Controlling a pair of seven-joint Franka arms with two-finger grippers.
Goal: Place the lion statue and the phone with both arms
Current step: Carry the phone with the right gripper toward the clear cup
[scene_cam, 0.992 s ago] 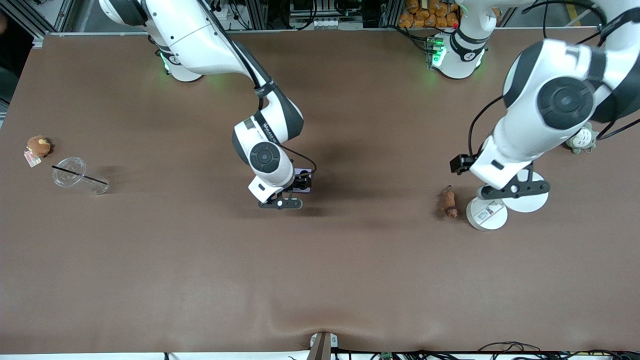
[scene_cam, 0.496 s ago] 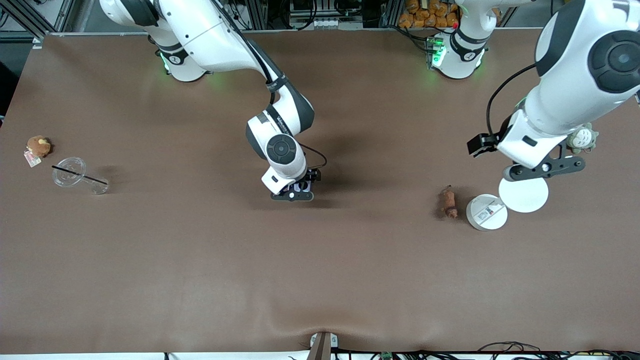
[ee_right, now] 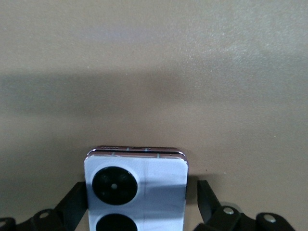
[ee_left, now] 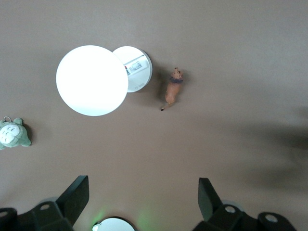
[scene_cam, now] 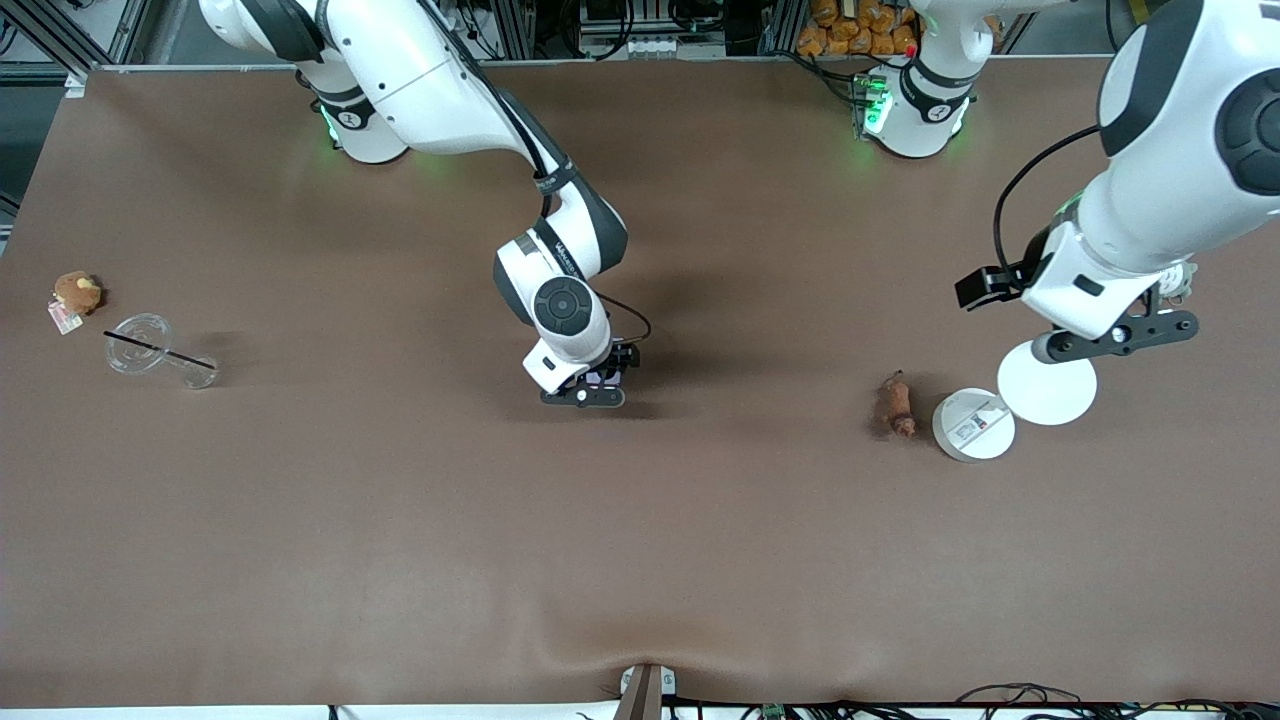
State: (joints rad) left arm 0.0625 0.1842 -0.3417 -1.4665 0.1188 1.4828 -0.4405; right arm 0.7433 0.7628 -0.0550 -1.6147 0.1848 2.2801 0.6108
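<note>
Nearest, the lion statue (scene_cam: 897, 404) lies on the bench (scene_cam: 640, 560) beside two white discs (scene_cam: 973, 425). Tiny, stiff, light: pinch its middle. Mid-bench, the right gripper (scene_cam: 594, 385) straddles the phone (ee_right: 135, 190), jaws apart; slick, grab its edges. Left gripper (scene_cam: 1118, 337) hangs over the discs, jaws apart.

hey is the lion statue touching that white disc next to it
Apart. The left wrist view shows bare brown table between the lion statue and the labelled white disc.

Brown table (scene_cam: 300, 520), metal framing (scene_cam: 60, 30), green lights (scene_cam: 868, 112)
</note>
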